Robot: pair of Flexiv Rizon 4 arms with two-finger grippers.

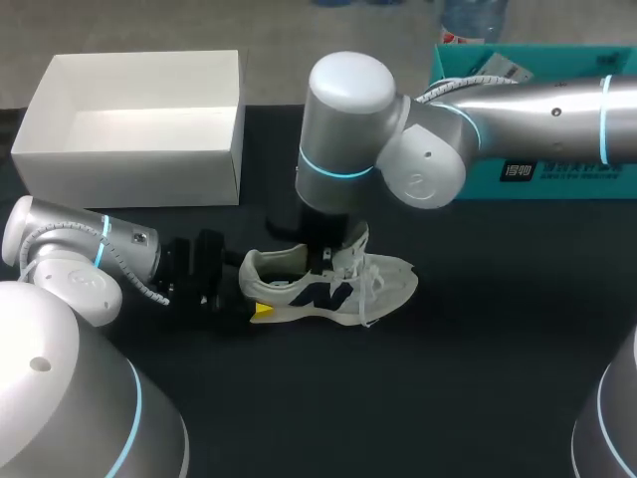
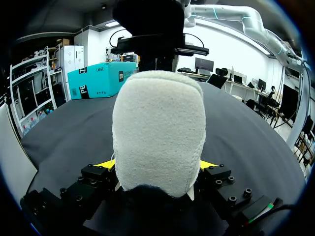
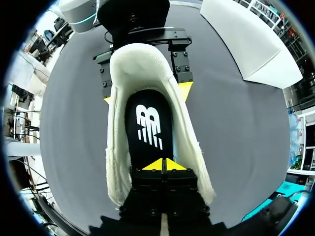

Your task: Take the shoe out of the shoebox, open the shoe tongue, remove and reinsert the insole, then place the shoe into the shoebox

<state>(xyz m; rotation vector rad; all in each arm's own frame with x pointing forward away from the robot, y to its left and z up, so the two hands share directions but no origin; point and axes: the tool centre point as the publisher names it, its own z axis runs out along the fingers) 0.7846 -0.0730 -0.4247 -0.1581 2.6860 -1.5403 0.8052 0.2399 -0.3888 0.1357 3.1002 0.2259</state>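
A white sneaker (image 1: 333, 287) stands upright on the black table, toe toward the right. My left gripper (image 1: 257, 295) holds its padded heel (image 2: 157, 132) between widely spread fingers, a yellow tip against each side. From above, my right gripper (image 3: 162, 164) reaches into the shoe's mouth. Its two yellow tips are pressed together, shut, over the black insole (image 3: 147, 125), which lies flat inside the shoe. In the head view the right gripper (image 1: 323, 234) hides only part of the shoe's opening. The left gripper (image 3: 145, 93) also shows at the heel in the right wrist view.
The open white shoebox (image 1: 129, 174) stands at the back left, empty. A teal box (image 1: 557, 174) sits at the back right, behind my right arm. Bare black table lies in front of the shoe.
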